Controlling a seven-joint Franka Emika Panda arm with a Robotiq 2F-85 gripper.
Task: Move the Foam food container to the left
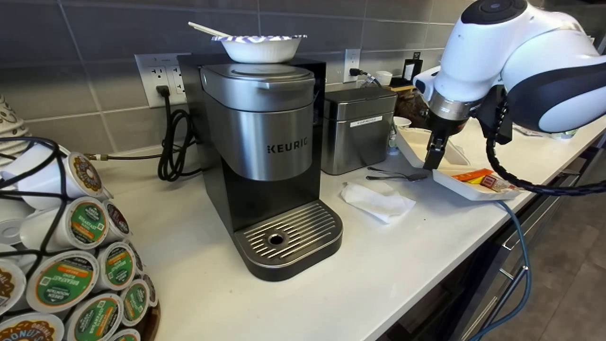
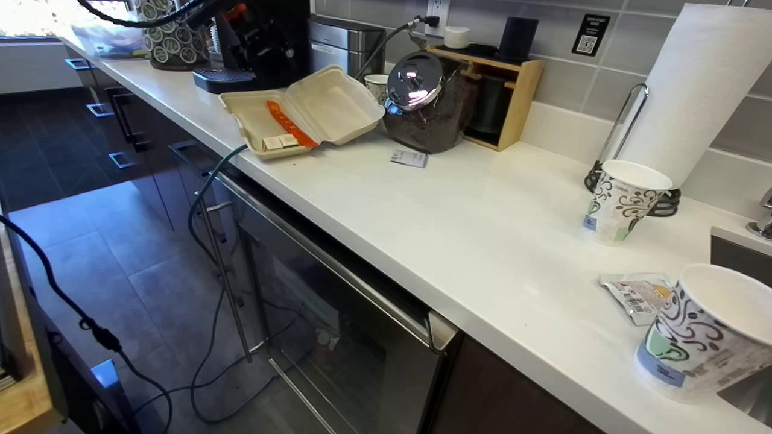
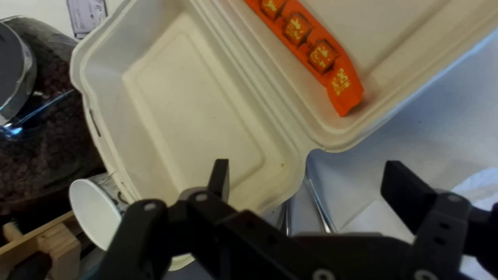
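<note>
So, leftmost come the coffee pods (image 1: 60,280), then the coffee maker (image 1: 265,142), with a steel bin (image 1: 360,139) on its right. Next a white napkin (image 1: 376,201) lies on the counter (image 1: 293,308), and two metal utensils (image 1: 414,176) rest near the foam food container (image 2: 301,108); whether they reach under it, I cannot tell.

The gripper (image 3: 307,171) hangs over the container's left side, by the hinge notch, its fingers (image 3: 220,179) wide apart with nothing clamped: one over the lid (image 3: 194,105), one over the counter beside the napkin.

The container itself sits unfolded close to the counter's front edge, right of the coffee maker. I'd expect it light and springy, easily dented, and quick to skid if bumped; the red packet (image 2: 290,123) could slide about in the base (image 2: 247,110). Best hold is probably a gentle pinch on the base's left rim, one finger inside and one outside, watching that the lid doesn't swing. Its hinge runs roughly left to right along the counter, while the long axis of the spread-out whole crosses that, near to far: base on the near side, lid on the far side, tilted up and pointing to the wall (image 2: 561,54), just beside the dark jar (image 2: 428,126).
</note>
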